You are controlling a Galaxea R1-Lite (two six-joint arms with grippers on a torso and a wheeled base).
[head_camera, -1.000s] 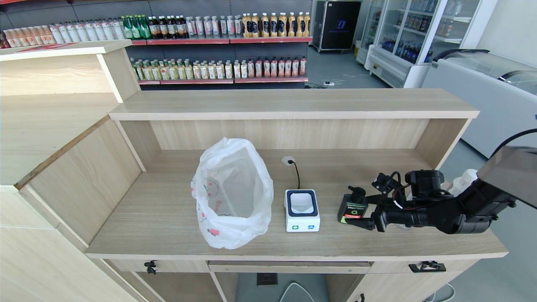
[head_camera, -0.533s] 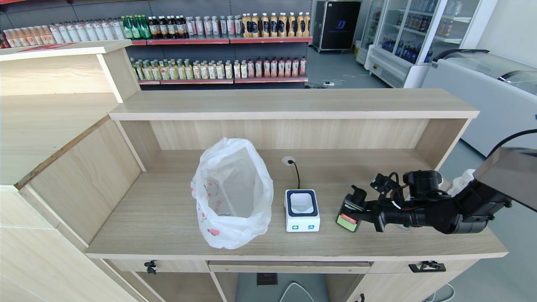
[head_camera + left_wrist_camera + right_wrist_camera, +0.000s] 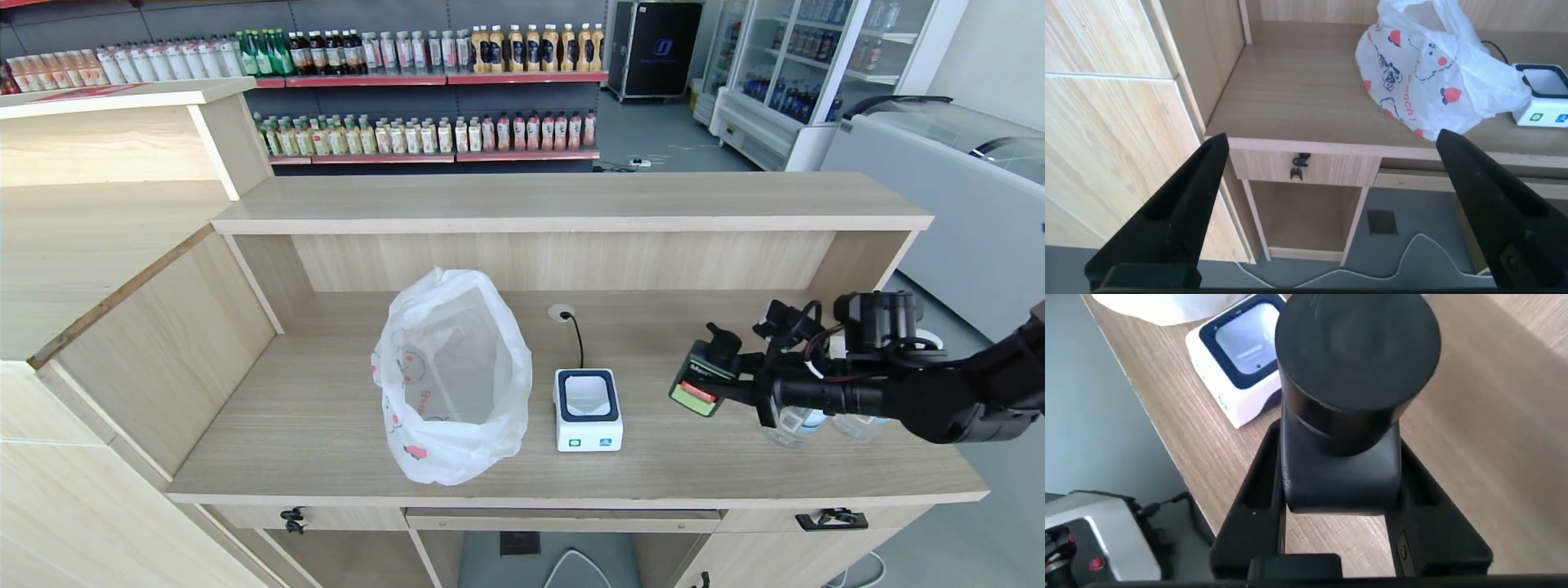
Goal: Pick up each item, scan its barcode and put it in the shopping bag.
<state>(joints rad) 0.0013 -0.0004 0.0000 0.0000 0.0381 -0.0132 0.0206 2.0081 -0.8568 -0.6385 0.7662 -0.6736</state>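
Note:
A small black bottle [image 3: 702, 382] with a green and red label hangs tilted above the counter, right of the white barcode scanner [image 3: 588, 408]. My right gripper [image 3: 720, 377] is shut on it from the right side. In the right wrist view the bottle's black cap [image 3: 1351, 367] sits between the jaws, with the scanner [image 3: 1245, 355] beyond it. The white plastic shopping bag [image 3: 453, 376] stands open to the left of the scanner. My left gripper [image 3: 1331, 151] is open with nothing in it, raised in front of the counter's left end, facing the bag [image 3: 1437, 69].
Two clear plastic bottles [image 3: 796, 425] stand on the counter under my right arm. The wooden counter [image 3: 310, 425] has a raised back shelf and side walls. A cable runs from the scanner to a hole in the counter [image 3: 562, 311]. A drawer handle [image 3: 1300, 163] sits below the edge.
My right gripper has lifted the black bottle off the counter, carrying it up and slightly to the right, tilted. The bag and scanner have not moved.

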